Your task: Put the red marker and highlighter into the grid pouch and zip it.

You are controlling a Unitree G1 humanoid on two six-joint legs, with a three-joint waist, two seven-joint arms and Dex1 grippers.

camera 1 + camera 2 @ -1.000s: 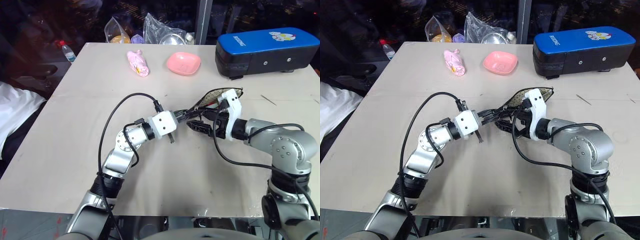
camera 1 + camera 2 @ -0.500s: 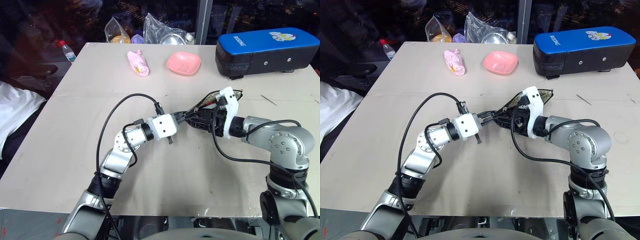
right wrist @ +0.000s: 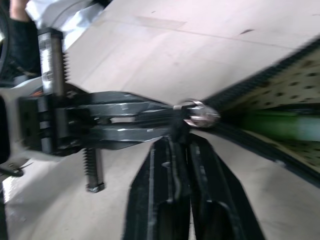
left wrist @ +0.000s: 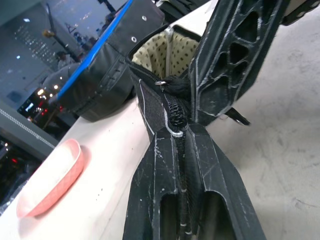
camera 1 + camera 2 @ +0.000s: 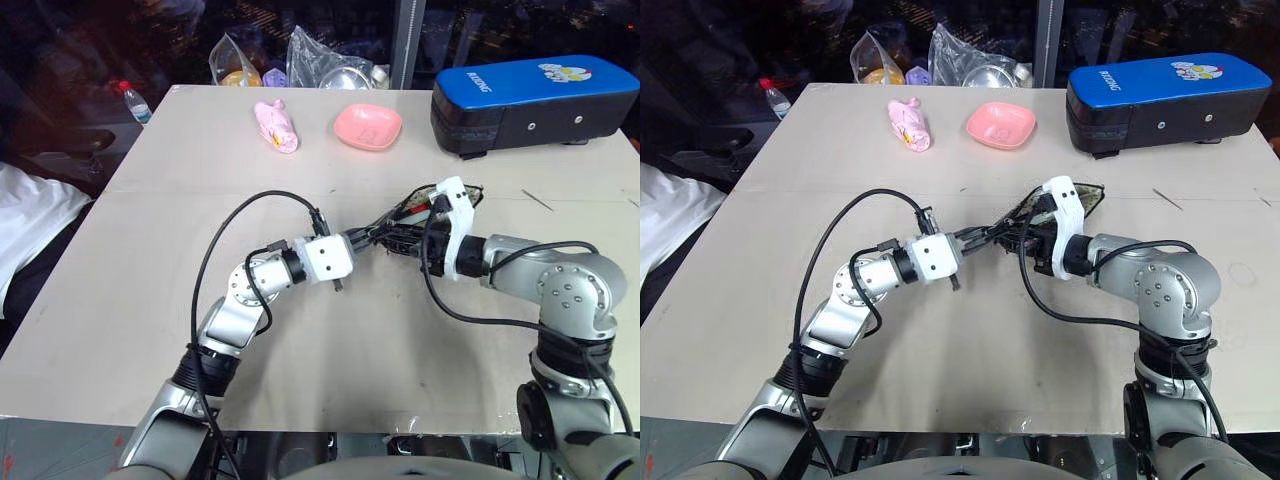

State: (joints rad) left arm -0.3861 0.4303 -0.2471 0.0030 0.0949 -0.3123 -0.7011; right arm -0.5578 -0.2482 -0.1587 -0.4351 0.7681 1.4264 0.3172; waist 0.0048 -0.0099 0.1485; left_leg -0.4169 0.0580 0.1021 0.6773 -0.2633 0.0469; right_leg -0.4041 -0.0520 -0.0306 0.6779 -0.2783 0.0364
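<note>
The grid pouch (image 5: 452, 192) hangs just above the table's middle, stretched between both grippers, its mouth partly open with dotted yellow lining (image 4: 182, 52) showing. The green highlighter (image 3: 280, 125) lies inside it. The red marker shows in the pouch's mouth. My left gripper (image 5: 372, 238) is shut on the pouch's near end at the zipper track (image 4: 175, 115). My right gripper (image 5: 397, 240) meets it from the other side, shut on the dark zipper pull (image 3: 179, 131) just under its silver ring (image 3: 194, 113).
A big blue-topped black case (image 5: 535, 100) stands at the back right. A pink dish (image 5: 367, 126) and a pink wrapped item (image 5: 276, 126) lie at the back middle, with plastic bags (image 5: 330, 65) and a bottle (image 5: 135, 102) beyond the far edge.
My right gripper's fingers, open a second ago, have shut on the zipper pull. The left gripper has kept its hold on the pouch's end.
</note>
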